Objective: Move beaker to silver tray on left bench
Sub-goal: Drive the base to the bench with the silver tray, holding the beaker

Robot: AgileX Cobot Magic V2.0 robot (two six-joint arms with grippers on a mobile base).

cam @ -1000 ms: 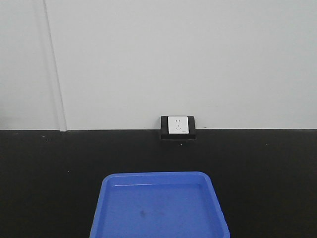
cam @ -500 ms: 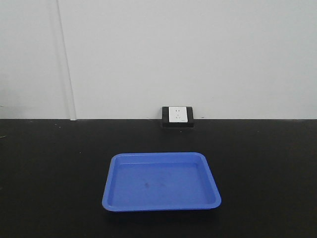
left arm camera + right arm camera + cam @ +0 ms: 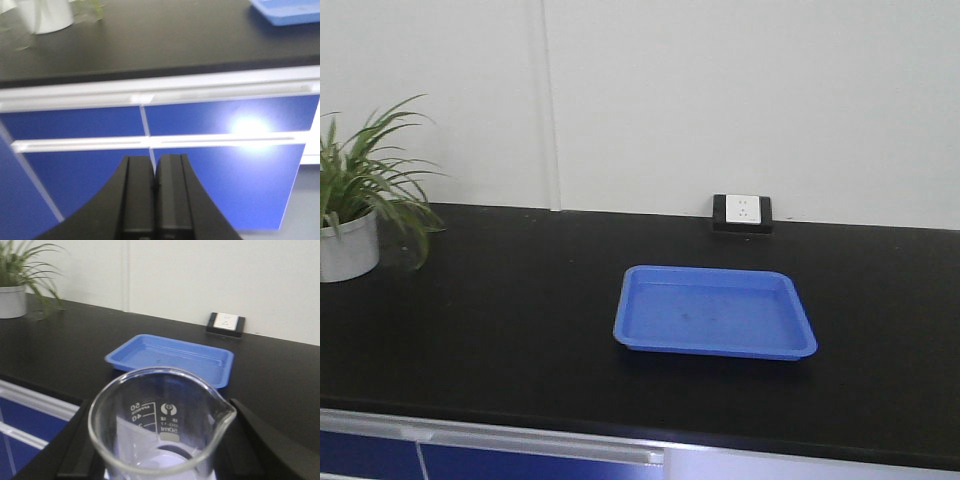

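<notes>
Beaker carried in the right gripper; left gripper closed

Only the right wrist view shows the beaker (image 3: 155,405): clear glass with printed graduations, spout to the right, clamped between the black fingers of the right gripper (image 3: 161,452), with the blue tray (image 3: 715,312) beyond it on the black counter (image 3: 520,300). The front view adds the potted plant (image 3: 360,190) at far left and the wall socket (image 3: 742,210) behind the tray. The left wrist view alone shows the left gripper (image 3: 154,165), fingers pressed together, facing the blue cabinet doors (image 3: 225,165) under the counter
</notes>
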